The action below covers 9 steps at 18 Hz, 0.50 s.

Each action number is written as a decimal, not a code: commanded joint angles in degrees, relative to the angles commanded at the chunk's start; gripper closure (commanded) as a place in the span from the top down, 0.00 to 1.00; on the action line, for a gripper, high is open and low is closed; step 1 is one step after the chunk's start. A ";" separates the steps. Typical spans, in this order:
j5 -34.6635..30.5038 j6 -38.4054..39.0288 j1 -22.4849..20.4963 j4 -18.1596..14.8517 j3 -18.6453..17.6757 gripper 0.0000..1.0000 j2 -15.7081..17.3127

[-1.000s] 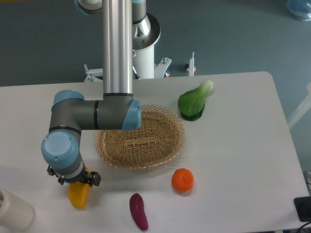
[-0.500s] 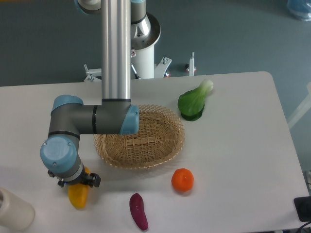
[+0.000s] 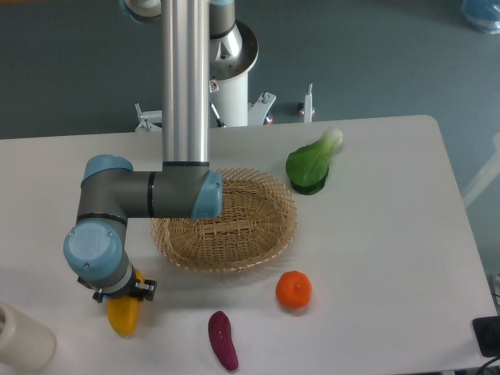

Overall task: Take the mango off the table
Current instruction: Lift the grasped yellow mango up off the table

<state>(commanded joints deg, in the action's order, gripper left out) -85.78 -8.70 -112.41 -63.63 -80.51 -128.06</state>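
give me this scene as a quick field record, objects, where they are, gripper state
target: elongated yellow-orange mango, front left of the white matte table
gripper: gripper directly over the mango's upper end; jaws hidden by the wrist, grip cannot be told
basket: woven wicker basket, centre, nothing visible inside
round fruit: round orange, front right of the basket
purple piece: small purple eggplant, front edge
greens: green bok choy, behind the basket to the right
corner: white cylinder, front left corner
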 joint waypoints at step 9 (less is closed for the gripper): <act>-2.37 -1.40 -0.26 0.26 -0.62 0.48 3.87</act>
<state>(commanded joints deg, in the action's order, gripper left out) -88.15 -10.11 -112.67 -63.37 -81.12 -124.19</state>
